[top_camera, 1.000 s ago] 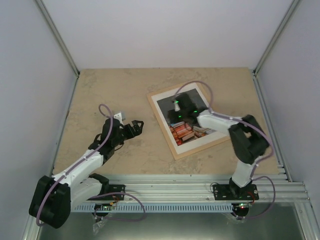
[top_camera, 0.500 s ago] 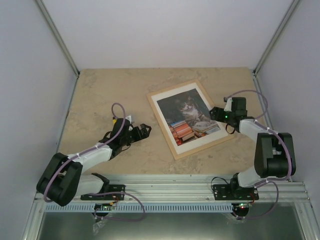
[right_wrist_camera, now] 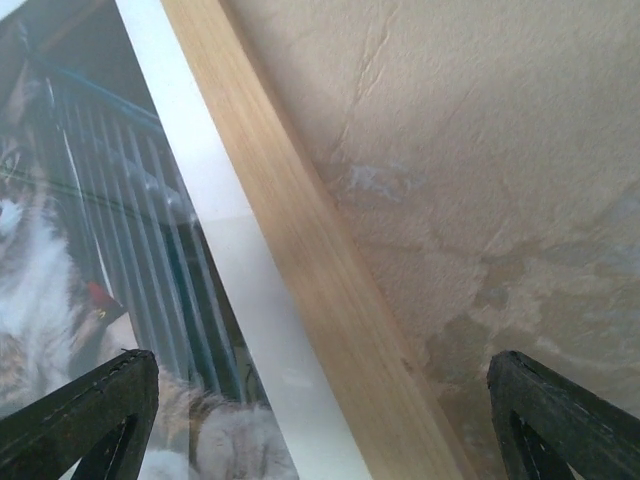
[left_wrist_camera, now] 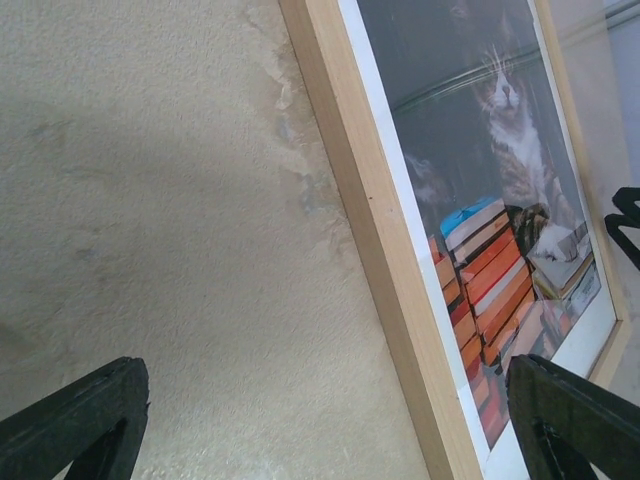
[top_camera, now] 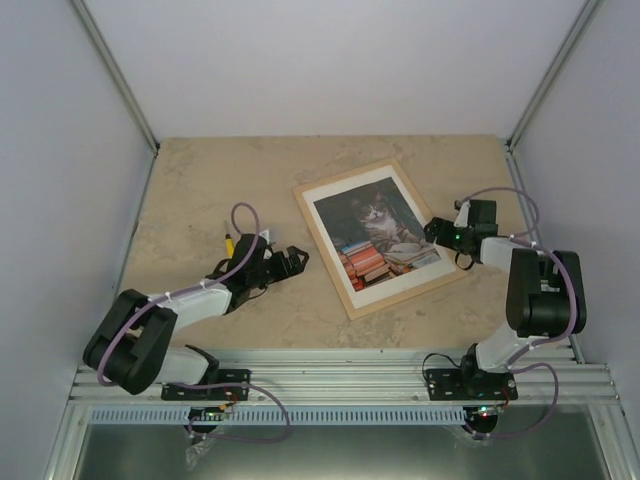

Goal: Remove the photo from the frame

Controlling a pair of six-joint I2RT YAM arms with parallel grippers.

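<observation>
Right hand (top_camera: 438,231) has swung off one photo (top_camera: 378,238) in one frame (top_camera: 408,293)

photo (top_camera: 378,240) in frame (top_camera: 408,292), frame flat on table (top_camera: 200,190), right of centre

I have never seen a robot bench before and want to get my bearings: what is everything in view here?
thin rectangular wooden picture frame: one, pale wood, lying flat and askew, right of the table's centre
rectangular print of a tabby cat among stacked books: one, grey with orange-red books and a white edge, inside the frame
stone-look table top: one, beige, under everything
panel walls: three, white, at the left, far and right sides
ribbed metal rail: one, silver, at the near edge
cables: two, purple, one along each arm
left arm: one, white and black, left of the frame
right arm: one, white and black, right of the frame
left gripper: one, black, open, near the frame's left edge
right gripper: one, black, open, at the frame's right edge
</observation>
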